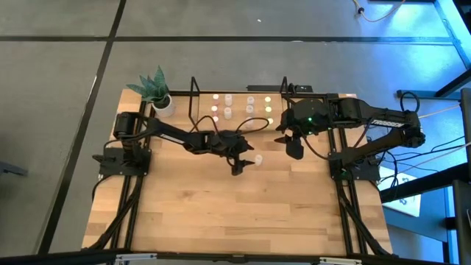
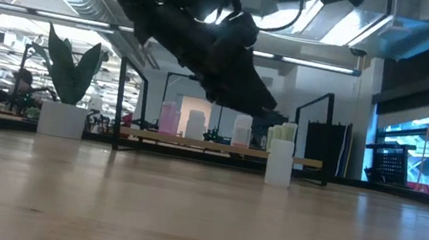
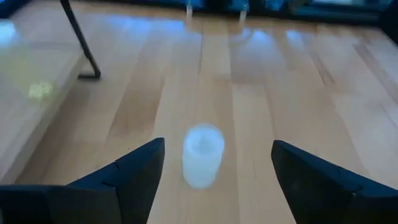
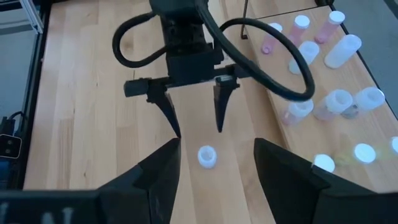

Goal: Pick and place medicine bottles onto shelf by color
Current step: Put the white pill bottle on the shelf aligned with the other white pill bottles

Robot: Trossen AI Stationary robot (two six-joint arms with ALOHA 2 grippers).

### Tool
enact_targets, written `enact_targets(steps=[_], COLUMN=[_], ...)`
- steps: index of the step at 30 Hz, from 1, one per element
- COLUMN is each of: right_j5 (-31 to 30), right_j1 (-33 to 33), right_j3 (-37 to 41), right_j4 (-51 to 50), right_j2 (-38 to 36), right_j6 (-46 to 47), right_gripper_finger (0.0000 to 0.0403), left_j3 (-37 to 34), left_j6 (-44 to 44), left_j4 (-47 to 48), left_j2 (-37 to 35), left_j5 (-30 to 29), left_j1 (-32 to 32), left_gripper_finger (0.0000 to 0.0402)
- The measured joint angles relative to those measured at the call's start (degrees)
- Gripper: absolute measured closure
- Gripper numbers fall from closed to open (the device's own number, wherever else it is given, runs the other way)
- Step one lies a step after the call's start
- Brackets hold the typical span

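One small white-topped bottle (image 4: pixel 207 156) stands alone and upright on the bare table (image 1: pixel 221 213), a short whitish cylinder with a rounded cap. The left hand (image 4: pixel 194 114) hangs just above it with its two dark, tapering fingers spread wide, one to each side of the bottle and not touching it; the left wrist view shows clear gaps between the bottle (image 3: pixel 202 155) and both fingertips. In the low view that same bottle (image 2: pixel 280 163) sits in front of the shelf, free of the arm overhead.

Behind it, the shelf (image 1: pixel 202 98) is a low board of light wood framed by thin black rods with upright posts. It carries the other bottles (image 4: pixel 339 102), pink, white-topped and yellow-green ones, standing close together in loose groups. A thick black cable (image 4: pixel 273 68) loops from the left arm across the view of the shelf from the right side.

The right hand (image 1: pixel 294 147) waits near the shelf's end, off the table surface, its blunt dark fingers parted and holding nothing. A white pot with a green plant (image 1: pixel 157 92) stands at the table's far left corner, just beside the shelf. The table is pale planked wood with visible grain. No writing can be read on any bottle.
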State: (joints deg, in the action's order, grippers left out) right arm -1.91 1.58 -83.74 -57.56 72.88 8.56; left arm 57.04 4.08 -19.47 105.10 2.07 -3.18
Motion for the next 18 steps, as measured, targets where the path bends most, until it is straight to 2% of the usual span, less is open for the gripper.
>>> enact_targets(steps=[7,18], right_j5=[0.0,0.0], right_j1=[0.0,0.0], right_j3=[0.0,0.0], right_j4=[0.4,0.5], right_j2=[0.0,0.0], right_j6=[0.0,0.0], right_gripper_finger=[0.0198,0.0198], left_j3=[0.8,6.4], left_j6=[-0.2,0.2], left_j4=[-7.0,-7.1], left_j2=[5.1,12.7], left_j5=[-0.9,-0.8], left_j1=[0.0,0.3], left_gripper_finger=[0.0103,0.0103])
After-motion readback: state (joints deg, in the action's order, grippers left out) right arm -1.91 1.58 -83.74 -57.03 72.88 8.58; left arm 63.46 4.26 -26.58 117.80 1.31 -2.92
